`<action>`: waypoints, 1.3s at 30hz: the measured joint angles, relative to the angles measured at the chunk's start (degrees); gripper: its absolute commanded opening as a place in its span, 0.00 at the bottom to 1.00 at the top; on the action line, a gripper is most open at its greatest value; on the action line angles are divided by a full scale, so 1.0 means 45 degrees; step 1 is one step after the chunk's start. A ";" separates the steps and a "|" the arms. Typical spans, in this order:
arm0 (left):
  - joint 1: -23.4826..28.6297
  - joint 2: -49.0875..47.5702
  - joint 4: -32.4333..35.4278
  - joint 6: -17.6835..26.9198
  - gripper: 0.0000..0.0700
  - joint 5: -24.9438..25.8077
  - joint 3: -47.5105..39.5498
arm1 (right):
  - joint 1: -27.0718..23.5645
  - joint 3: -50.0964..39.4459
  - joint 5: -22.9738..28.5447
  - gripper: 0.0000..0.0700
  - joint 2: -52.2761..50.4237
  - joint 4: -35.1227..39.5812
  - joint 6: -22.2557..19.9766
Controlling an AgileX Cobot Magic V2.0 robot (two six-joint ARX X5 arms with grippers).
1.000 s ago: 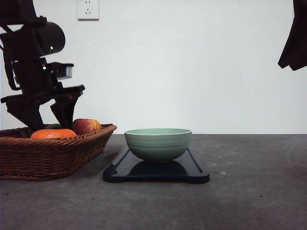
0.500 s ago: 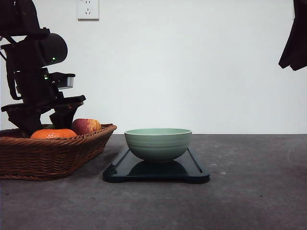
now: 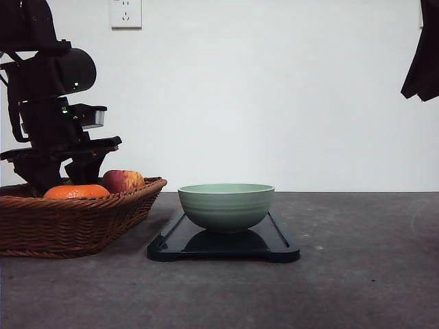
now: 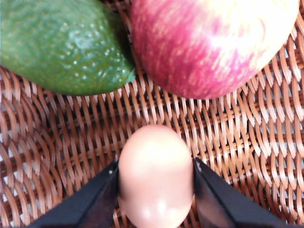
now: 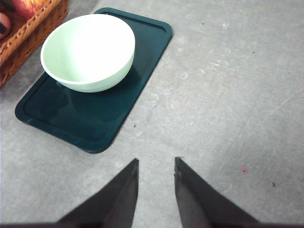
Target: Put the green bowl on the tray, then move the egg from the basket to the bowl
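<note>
The left end effector point(image 4: 156, 187) sat low in the basket point(image 3: 68, 223), clamped on the egg point(image 4: 155, 175), long axis pointing forward. The green bowl point(image 3: 226, 205) waited on the tray point(image 3: 278, 243), off to its right; the right end effector point(image 5: 156, 175) hung unclenched.

One bowl point(image 3: 226, 205), one tray point(image 3: 223, 243), one basket point(image 3: 72, 221), one egg point(image 4: 155, 175), one apple point(image 3: 123, 180), one orange point(image 3: 76, 192), one avocado point(image 4: 64, 45), two grippers point(image 4: 155, 190) point(image 5: 156, 178).
</note>
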 measured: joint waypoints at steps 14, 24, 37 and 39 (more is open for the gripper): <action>0.0005 0.0010 -0.2544 -0.0061 0.31 -0.0005 0.1819 | 0.0000 0.0000 0.0000 0.21 0.0000 -0.0002 0.0000; -0.0055 -0.0018 -0.4453 -0.0248 0.31 0.0018 0.4292 | 0.0000 0.0000 0.0000 0.21 0.0000 -0.0003 0.0000; -0.1678 -0.1211 -0.1881 -0.1515 0.31 0.1925 0.5739 | 0.0000 0.0000 0.0000 0.21 0.0000 0.0000 0.0003; -0.2148 -0.1211 -0.1502 -0.1726 0.31 0.1939 0.5739 | 0.0000 0.0000 0.0000 0.21 0.0000 -0.0001 0.0003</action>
